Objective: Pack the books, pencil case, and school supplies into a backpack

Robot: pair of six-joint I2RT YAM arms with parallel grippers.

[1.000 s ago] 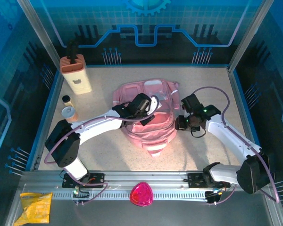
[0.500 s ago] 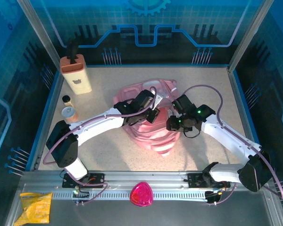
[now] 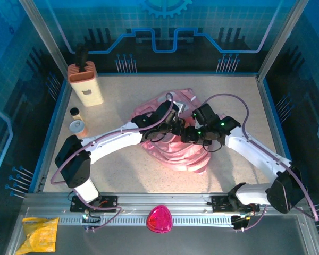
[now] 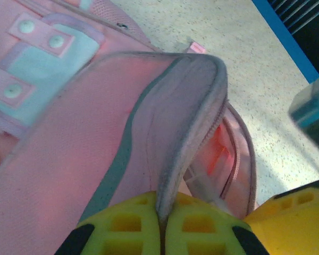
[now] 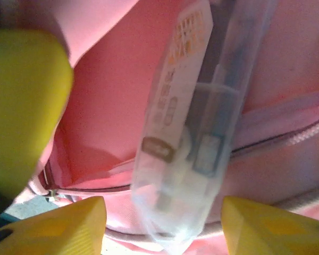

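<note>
The pink backpack (image 3: 176, 155) lies mid-table. My left gripper (image 3: 175, 125) (image 4: 162, 218) is shut on the grey-edged rim of its opening, holding the flap (image 4: 196, 106) up. My right gripper (image 3: 187, 134) (image 5: 162, 223) stands open at the mouth. A pale, see-through oblong school supply (image 5: 196, 133) hangs between its fingers with a gap on each side, pointing into the pink interior (image 5: 111, 106). A yellow finger (image 5: 21, 106) of the left gripper sits at the left of the right wrist view. The books and the pencil case are out of view.
A tall beige box with a black top (image 3: 85, 84) stands at the back left, with small jars (image 3: 76, 123) in front of it. A pink object (image 3: 159, 218) and a yellow bag (image 3: 40, 234) lie by the front rail. A blue rim (image 3: 53, 122) edges the table.
Both grippers came together over the backpack's mouth. The left one closed on the rim and lifted it. The right one's jaws widened, freeing the pale item. The backpack changed shape but stayed mid-table.
</note>
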